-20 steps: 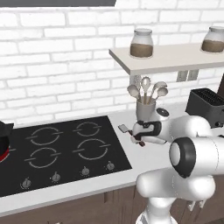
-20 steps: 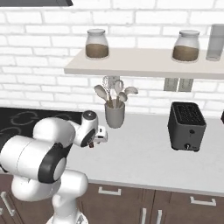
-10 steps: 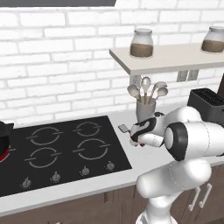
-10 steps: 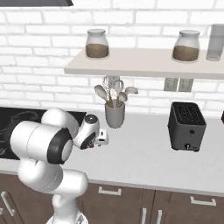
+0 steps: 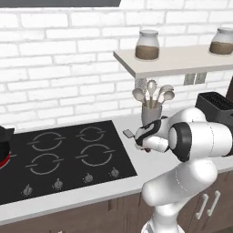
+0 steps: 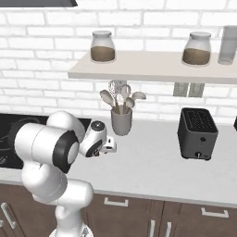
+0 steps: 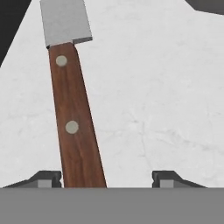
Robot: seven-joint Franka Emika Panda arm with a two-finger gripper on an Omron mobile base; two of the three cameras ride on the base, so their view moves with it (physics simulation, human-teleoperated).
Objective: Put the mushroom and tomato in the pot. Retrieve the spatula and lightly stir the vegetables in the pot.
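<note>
The spatula lies on the pale counter just right of the stove. The hand view shows its grey blade (image 7: 65,19) and riveted reddish-brown handle (image 7: 76,118). My gripper (image 7: 106,179) is open and straddles the handle's near end, with the handle close against the left fingertip (image 7: 46,178) and a wide gap to the right one. In the left base view the blade (image 5: 128,133) pokes out left of the gripper (image 5: 142,139). The gripper (image 6: 110,148) also hangs low over the counter in the right base view. The black pot (image 5: 4,139) is cut by the left edge. The vegetables are out of view.
A black stove top (image 5: 68,154) with front knobs fills the left counter. A grey utensil holder (image 5: 150,113) with spoons stands right behind the hand, and a black toaster (image 6: 197,133) sits to the right. A shelf with jars (image 6: 102,46) hangs above.
The elbow has swung upward and the hand has shifted slightly along the spatula. The spatula has stayed in place on the counter.
</note>
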